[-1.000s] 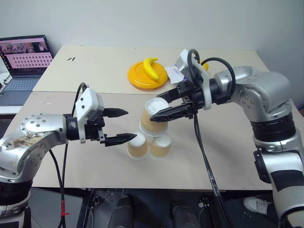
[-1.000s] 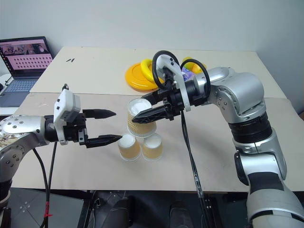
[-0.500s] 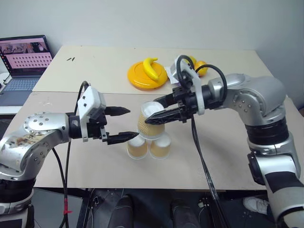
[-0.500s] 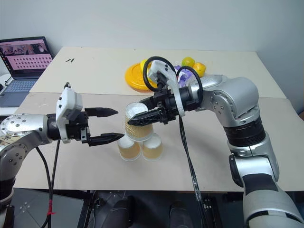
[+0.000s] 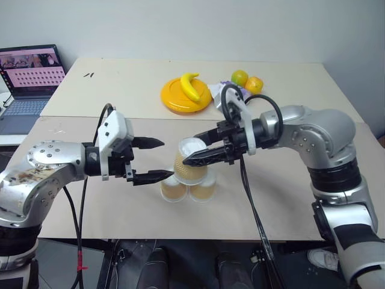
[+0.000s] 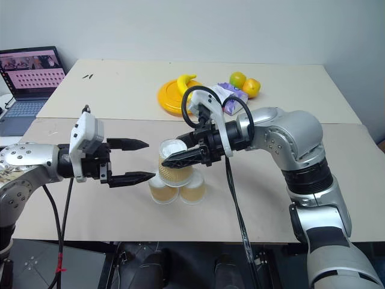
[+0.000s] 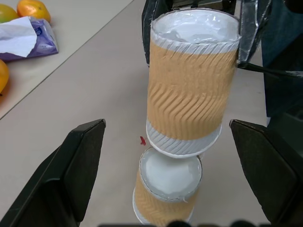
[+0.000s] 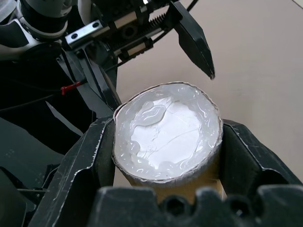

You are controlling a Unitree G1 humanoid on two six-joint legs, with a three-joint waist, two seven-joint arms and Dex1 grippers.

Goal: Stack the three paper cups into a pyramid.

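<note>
Two paper cups [image 5: 188, 187] form the base row while the right gripper [image 5: 194, 154], clamped on the third cup [image 5: 189, 162], has lowered it onto them; left gripper [image 5: 157, 159] waits open, so release remains.

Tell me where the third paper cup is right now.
The third cup is clamped upside down in the right claw near the table's front middle, directly above the two base cups, with the open left claw beside it.
</note>
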